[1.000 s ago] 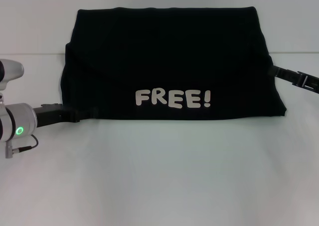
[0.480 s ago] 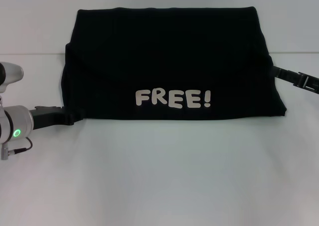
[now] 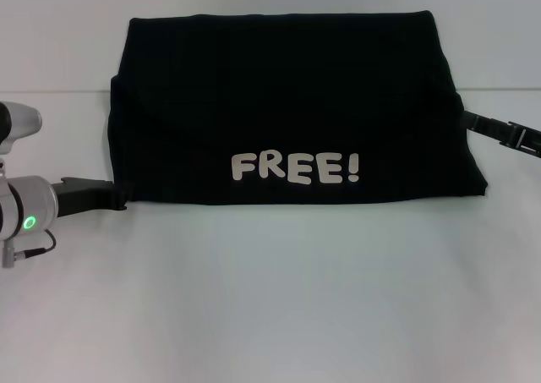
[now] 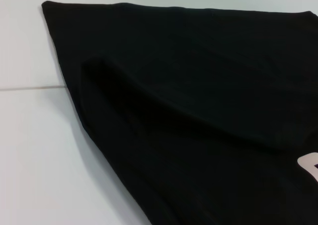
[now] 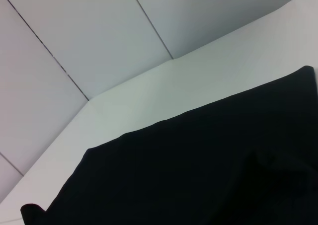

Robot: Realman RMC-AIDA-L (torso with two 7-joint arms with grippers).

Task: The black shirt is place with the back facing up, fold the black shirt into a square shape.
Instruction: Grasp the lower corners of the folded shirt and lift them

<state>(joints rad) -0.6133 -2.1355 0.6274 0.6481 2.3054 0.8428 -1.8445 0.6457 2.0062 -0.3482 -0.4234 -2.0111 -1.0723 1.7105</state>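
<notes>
Left hand [image 3: 118, 199] has withdrawn to black shirt [image 3: 287, 104] corner.

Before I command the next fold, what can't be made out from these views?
- Left gripper jaws: head view, black against the black shirt edge; open or shut unclear.
- Right gripper jaws: head view, tip meets the shirt's right edge; arm cut off by the frame.
- Both wrist views: only cloth and table, no jaws.

Bare lab-like test bench: plain white table [image 3: 279, 298], pale panelled wall [image 5: 99, 41].
</notes>
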